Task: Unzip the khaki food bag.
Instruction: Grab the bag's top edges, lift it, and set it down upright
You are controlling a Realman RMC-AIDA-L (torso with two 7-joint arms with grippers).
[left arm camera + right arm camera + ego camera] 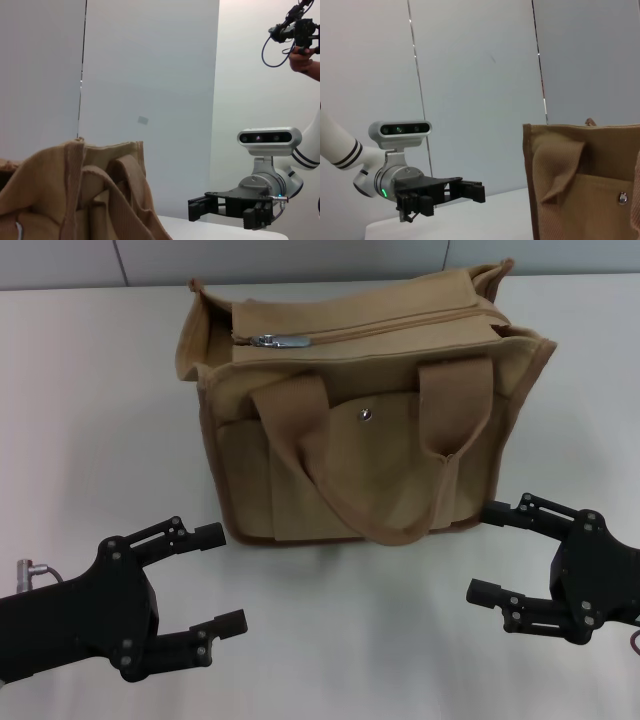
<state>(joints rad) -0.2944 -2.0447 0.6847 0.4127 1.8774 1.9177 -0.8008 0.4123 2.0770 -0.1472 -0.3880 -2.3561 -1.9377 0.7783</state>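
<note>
- Khaki food bag (360,430) sat upright mid-counter (90,390), front pocket and snap (367,416) facing the robot, back edge close to the counter's far edge by the wall.
- Top zipper (400,325) looked fully closed, silver pull (281,340) parked at the bag's left end, pretty near the left top corner.
- Near handle (345,495) drooped down over the front pocket, hanging almost to the bag's bottom edge.
- Left gripper (215,578) hovered low in front of the bag's left front corner, not touching, jaws spread wide and pointing right.
- Right gripper (489,552) sat off the bag's right front corner, upper finger tip just beside the bottom right edge, jaws also spread wide, pointing left.
- Plenty of bare counter left of the bag and in the strip between both grippers up front.
- Open counter on the right side too.
- Same wide jaws visible across from each wrist: right gripper (197,209), left gripper (477,192).
</note>
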